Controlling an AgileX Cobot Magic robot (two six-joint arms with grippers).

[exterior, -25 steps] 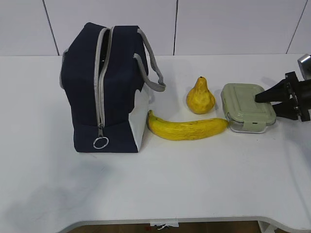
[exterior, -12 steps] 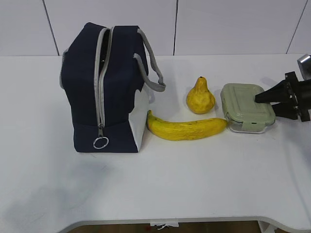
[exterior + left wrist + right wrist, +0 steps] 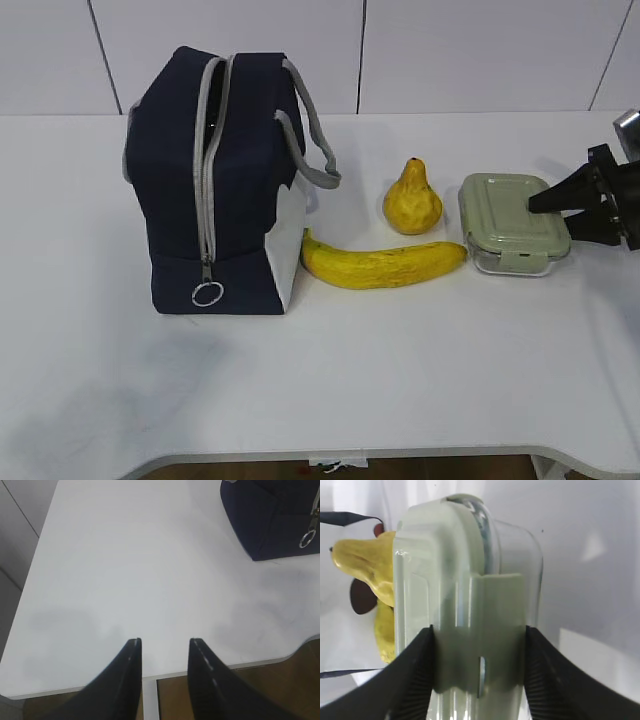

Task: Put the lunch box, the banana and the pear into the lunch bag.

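Reaching in from the right edge, level over the table [image 3: 420, 390], right gripper [image 3: 545, 203] clamped on the lunch box [image 3: 512, 221], fingers [image 3: 415, 680] pressed against both sides at its clip end. Left gripper [image 3: 164, 647] hovering at the near left corner, jaws apart, holding nothing. Nudged slightly rightward since a second ago, away from the banana [image 3: 385, 265] tip. Pear [image 3: 412, 200] just behind the banana; lunch bag [image 3: 215, 180] upright at left, interior hidden, cropped in the left wrist view.

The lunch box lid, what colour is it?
Pale sage green, on the small clear rectangular lunch box; the exterior view shows it best.
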